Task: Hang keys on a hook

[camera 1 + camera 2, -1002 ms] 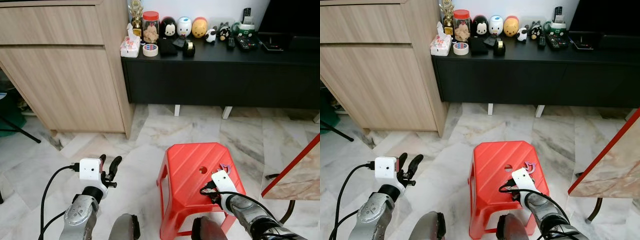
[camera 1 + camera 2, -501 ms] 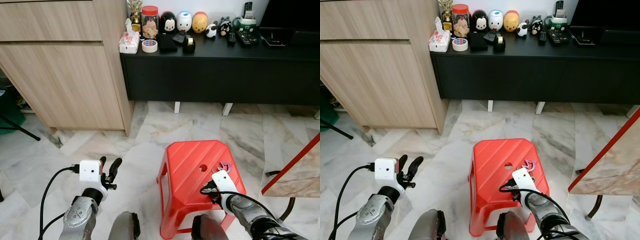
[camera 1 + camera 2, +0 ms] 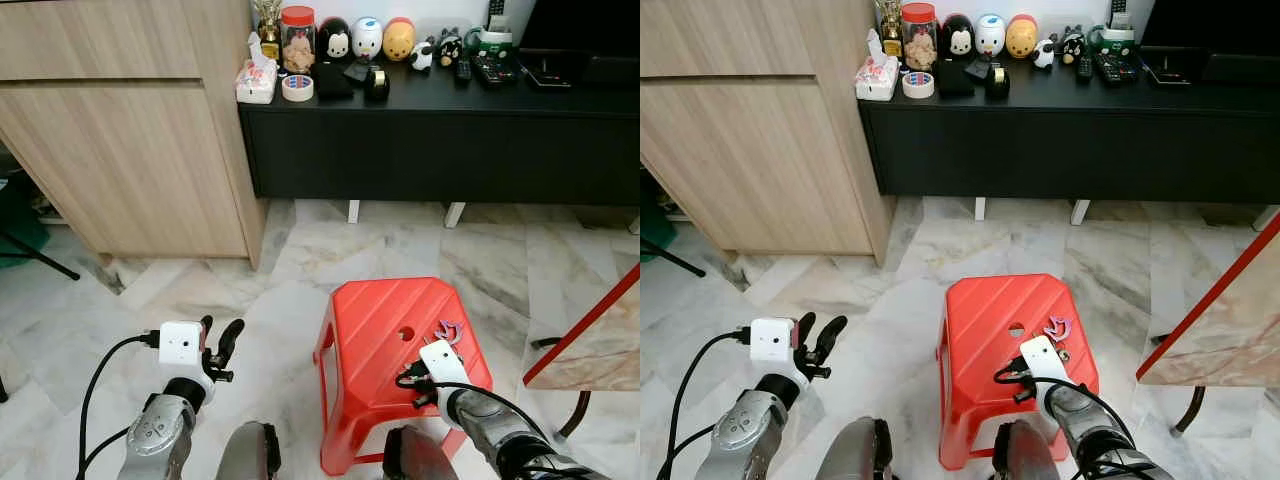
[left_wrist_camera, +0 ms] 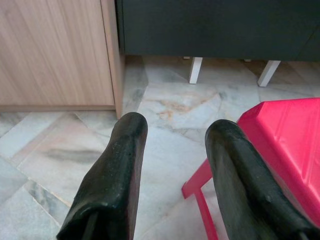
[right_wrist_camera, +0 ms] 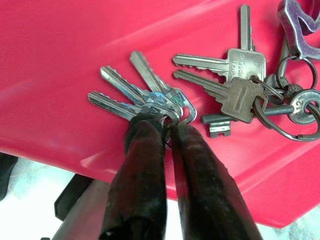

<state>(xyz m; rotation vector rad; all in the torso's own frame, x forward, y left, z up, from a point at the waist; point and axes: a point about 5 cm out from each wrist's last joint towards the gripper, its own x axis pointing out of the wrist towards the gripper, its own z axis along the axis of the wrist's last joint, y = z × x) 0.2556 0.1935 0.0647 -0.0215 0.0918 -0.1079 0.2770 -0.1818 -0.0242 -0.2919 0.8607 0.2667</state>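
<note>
A bunch of silver keys (image 5: 150, 95) lies on the top of a red plastic stool (image 3: 375, 320), near its right front corner. More keys (image 5: 240, 85) and a purple keychain (image 3: 449, 331) hang on linked rings beside them. My right gripper (image 5: 167, 131) is shut on the ring of the silver keys, its wrist low over the stool's front edge. My left gripper (image 3: 218, 335) is open and holds nothing. It hovers over the marble floor to the left of the stool, which also appears as the red stool (image 4: 285, 135) in the left wrist view.
A wooden cabinet (image 3: 130, 140) stands at the back left. A low black console (image 3: 440, 130) beyond the stool carries figurines, a jar and a tape roll. A table edge with a red rim (image 3: 590, 330) juts in at the right. Marble floor (image 3: 290, 260) lies between.
The whole picture has shifted a little as the head moved. Both arms hold about the same places; the right gripper stays at the keys.
</note>
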